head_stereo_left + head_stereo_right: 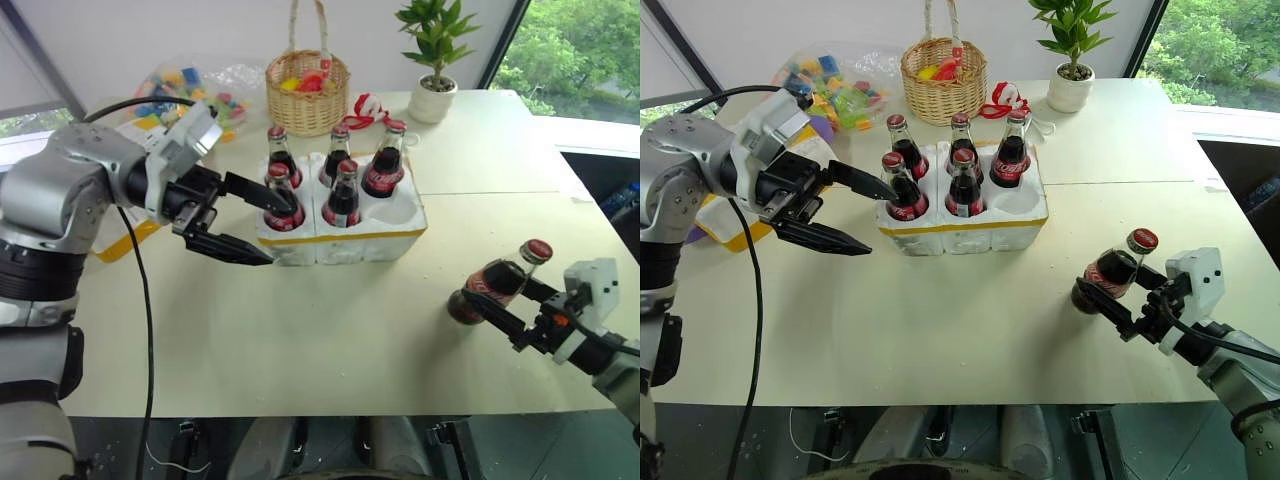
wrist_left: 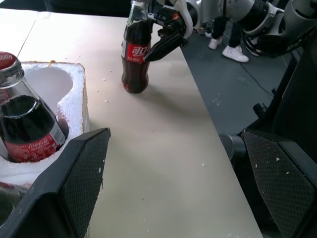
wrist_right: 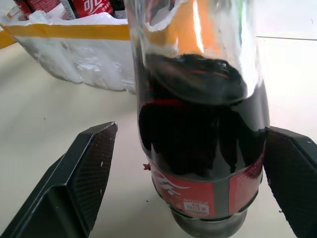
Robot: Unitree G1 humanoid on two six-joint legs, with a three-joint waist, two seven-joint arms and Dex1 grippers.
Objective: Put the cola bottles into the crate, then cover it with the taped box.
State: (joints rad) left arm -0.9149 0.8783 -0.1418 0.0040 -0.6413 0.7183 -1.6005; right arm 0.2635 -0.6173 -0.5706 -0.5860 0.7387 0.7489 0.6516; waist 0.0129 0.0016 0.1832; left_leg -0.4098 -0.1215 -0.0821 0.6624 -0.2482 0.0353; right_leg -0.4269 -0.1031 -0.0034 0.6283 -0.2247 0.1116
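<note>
The last cola bottle (image 1: 497, 282) stands upright near the tabletop's right edge, right pincer (image 1: 515, 312) spread wide around it, not clamped. Glass is slick, heavy, breakable, so I'd grab the labelled belly. Left pincer (image 1: 247, 219) gapes empty by the crate (image 1: 345, 242).

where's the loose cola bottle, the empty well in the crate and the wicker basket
loose cola bottle (image 1: 497, 279), left eye view, on its red label
empty well (image 1: 400, 211), left eye view, in its hollow
wicker basket (image 1: 308, 98), left eye view, on its woven wall
</note>
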